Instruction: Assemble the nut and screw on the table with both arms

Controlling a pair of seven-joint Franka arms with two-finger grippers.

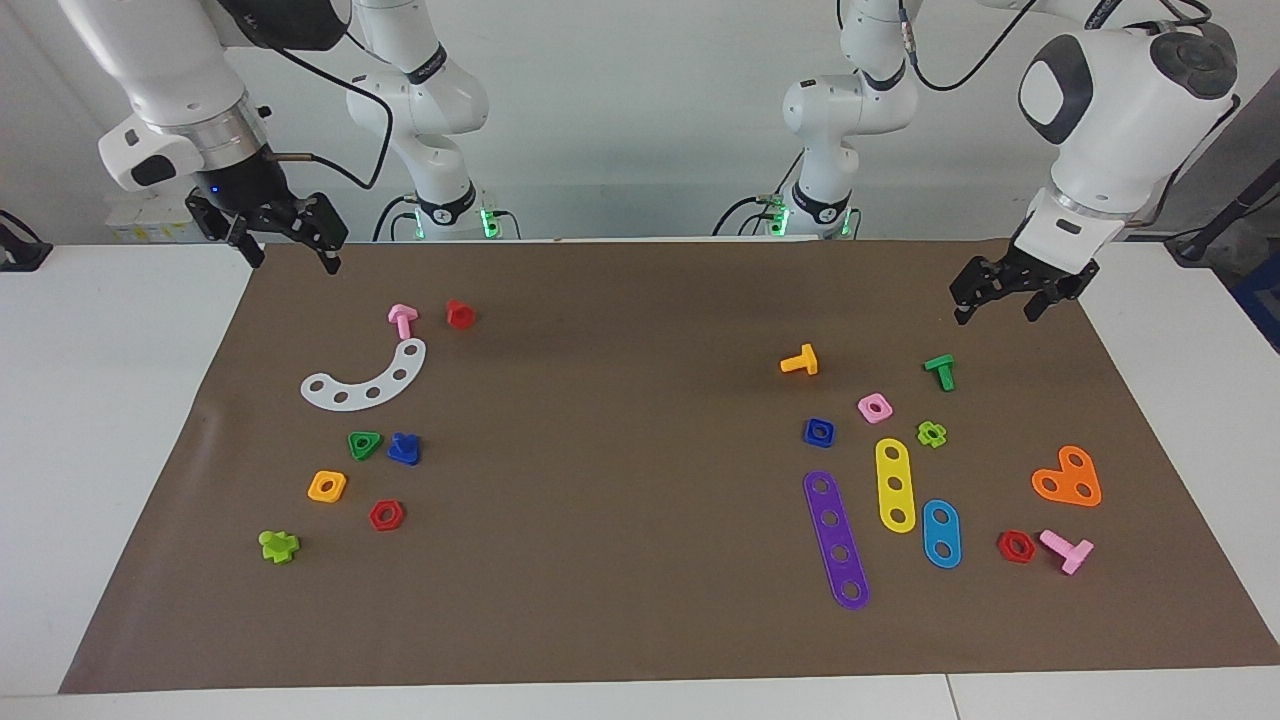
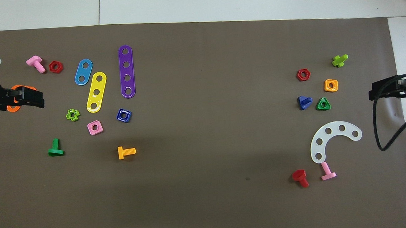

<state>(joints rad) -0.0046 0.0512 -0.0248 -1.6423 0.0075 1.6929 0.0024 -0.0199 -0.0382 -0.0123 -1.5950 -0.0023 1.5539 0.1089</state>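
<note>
Above the bench (image 1: pixel 640 620) ends, my left gripper (image 1: pixel 1010 297) and right gripper (image 1: pixel 290 243) hang spread wide, empty; nut (image 1: pixel 818 431) and screw (image 1: pixel 404 448) lie untouched.

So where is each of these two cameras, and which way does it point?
Facing view: high across the table, looking at the robots; shows both arms in part, left claw and right claw raised, open.
Overhead view: above the robots' end, looking steeply down and forward; only the claws' tips show.
Shared: the brown mat, the blue nut at the left arm's end, the blue screw at the right arm's end, turned half around.
</note>
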